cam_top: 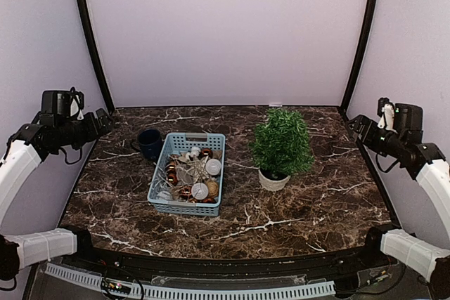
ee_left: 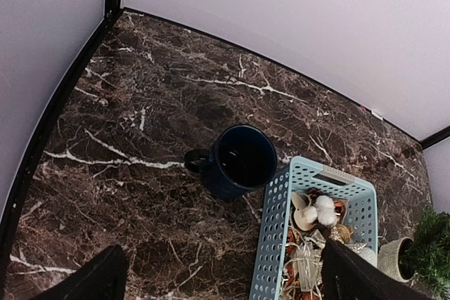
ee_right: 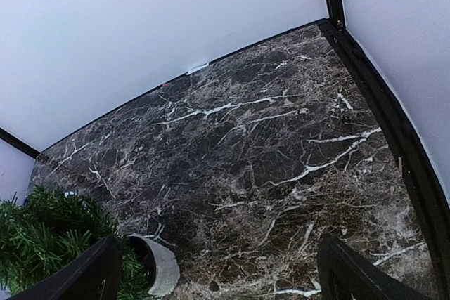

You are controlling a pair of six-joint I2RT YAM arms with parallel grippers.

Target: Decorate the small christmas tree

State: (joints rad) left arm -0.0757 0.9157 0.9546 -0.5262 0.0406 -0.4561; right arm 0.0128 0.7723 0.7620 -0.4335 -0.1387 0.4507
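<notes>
Only overhead does the small christmas tree (cam_top: 281, 142) show whole; left claw (cam_top: 104, 121), right claw (cam_top: 356, 126) released.

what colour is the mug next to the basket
Dark navy blue; the mug shows best in the left wrist view.

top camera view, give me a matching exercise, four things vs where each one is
1 small bushy green christmas tree in white pot
2 light blue perforated plastic basket
3 dark blue ceramic mug
4 left pincer

A beside the basket's far left corner
B raised at the far left, open
C right of the basket
D left of the tree, full of ornaments

Pairs: 1-C, 2-D, 3-A, 4-B
</notes>
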